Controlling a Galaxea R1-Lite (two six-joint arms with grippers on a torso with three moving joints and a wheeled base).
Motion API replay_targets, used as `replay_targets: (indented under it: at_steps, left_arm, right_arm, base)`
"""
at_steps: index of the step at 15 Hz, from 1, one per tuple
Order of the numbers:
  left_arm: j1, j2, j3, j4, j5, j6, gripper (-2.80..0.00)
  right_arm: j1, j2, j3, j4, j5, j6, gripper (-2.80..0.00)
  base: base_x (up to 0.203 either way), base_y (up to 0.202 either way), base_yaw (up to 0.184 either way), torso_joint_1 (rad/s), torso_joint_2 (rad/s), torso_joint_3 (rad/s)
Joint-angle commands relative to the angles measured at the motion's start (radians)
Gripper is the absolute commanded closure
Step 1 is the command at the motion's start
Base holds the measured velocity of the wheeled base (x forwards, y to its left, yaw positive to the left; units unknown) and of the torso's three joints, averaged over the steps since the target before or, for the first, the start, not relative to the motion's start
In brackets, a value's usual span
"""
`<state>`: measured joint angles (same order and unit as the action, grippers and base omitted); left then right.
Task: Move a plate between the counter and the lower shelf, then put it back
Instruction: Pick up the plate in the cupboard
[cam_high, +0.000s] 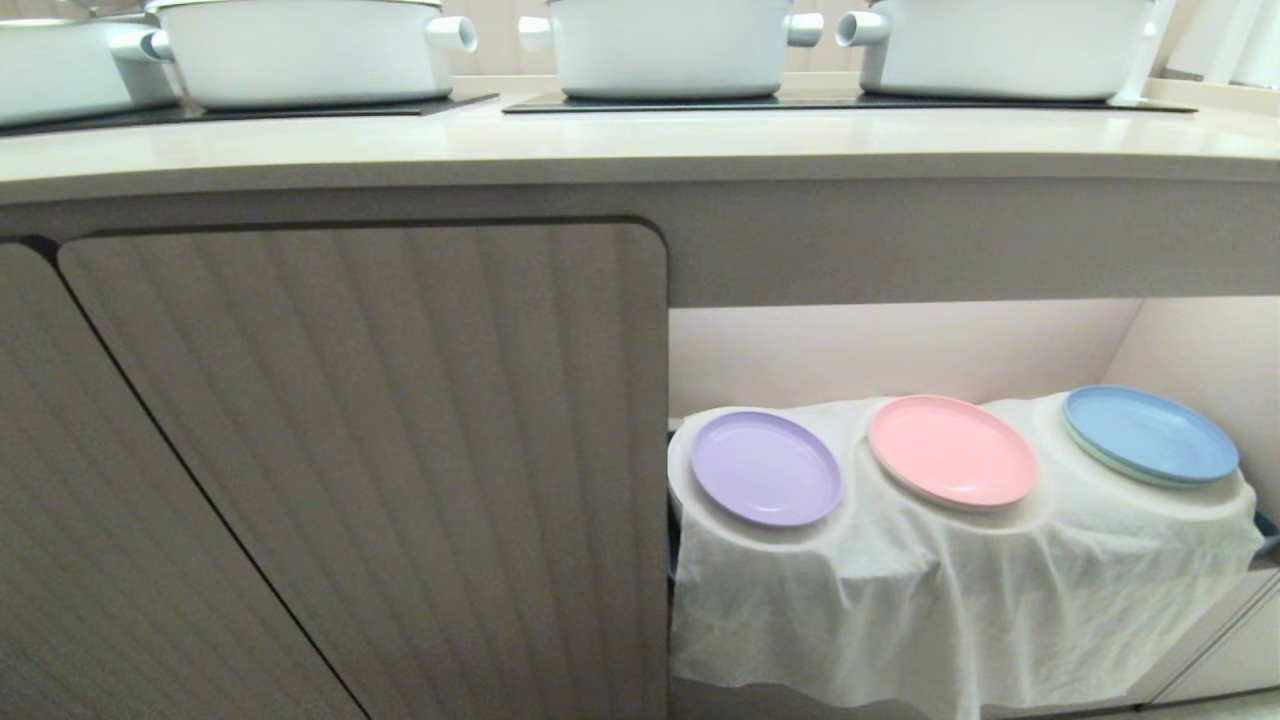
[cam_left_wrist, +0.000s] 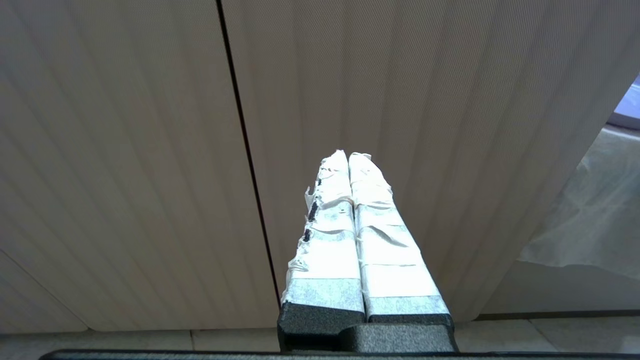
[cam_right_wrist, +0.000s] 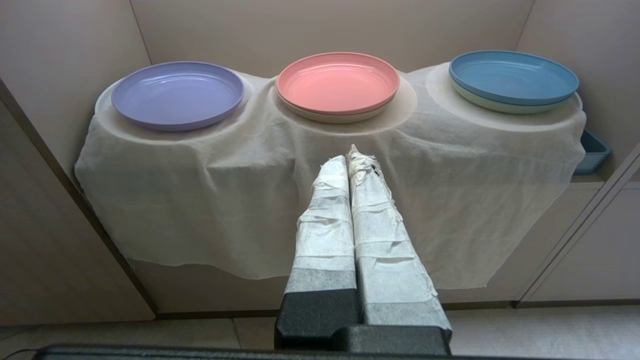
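Note:
The lilac plate (cam_high: 766, 467) (cam_right_wrist: 178, 94) lies leftmost of three plates on a white cloth over the lower shelf (cam_high: 960, 560), under the beige counter (cam_high: 640, 145). Neither arm shows in the head view. My right gripper (cam_right_wrist: 350, 156) is shut and empty, hanging in front of the draped cloth, below the pink plate and well short of the lilac one. My left gripper (cam_left_wrist: 348, 155) is shut with nothing in it, facing the ribbed cabinet door (cam_left_wrist: 400, 100).
A pink plate (cam_high: 952, 450) and a blue plate (cam_high: 1150, 435) sit to the right of the lilac one. Several white pots (cam_high: 668, 45) stand on black hob panels (cam_high: 840, 102) on the counter. A closed ribbed door (cam_high: 380, 460) walls the shelf's left side.

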<state>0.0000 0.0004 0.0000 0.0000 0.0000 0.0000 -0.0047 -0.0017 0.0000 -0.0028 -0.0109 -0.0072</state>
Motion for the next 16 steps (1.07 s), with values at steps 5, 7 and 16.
replay_targets:
  at_steps: [5, 7, 16]
  left_arm:
    - [0.0, 0.0, 0.0, 0.0, 0.0, 0.0, 0.0]
    - [0.0, 0.0, 0.0, 0.0, 0.0, 0.0, 0.0]
    - [0.0, 0.0, 0.0, 0.0, 0.0, 0.0, 0.0]
  right_arm:
    - [0.002, 0.002, -0.018, -0.014, -0.006, 0.015, 0.0]
    - [0.002, 0.004, -0.055, 0.007, -0.006, 0.015, 0.0]
    - [0.032, 0.282, -0.281, 0.053, 0.0, 0.011, 0.0]
  base:
    - [0.0, 0.0, 0.0, 0.0, 0.0, 0.0]
    - [0.0, 0.0, 0.0, 0.0, 0.0, 0.0]
    - [0.0, 0.0, 0.0, 0.0, 0.0, 0.0]
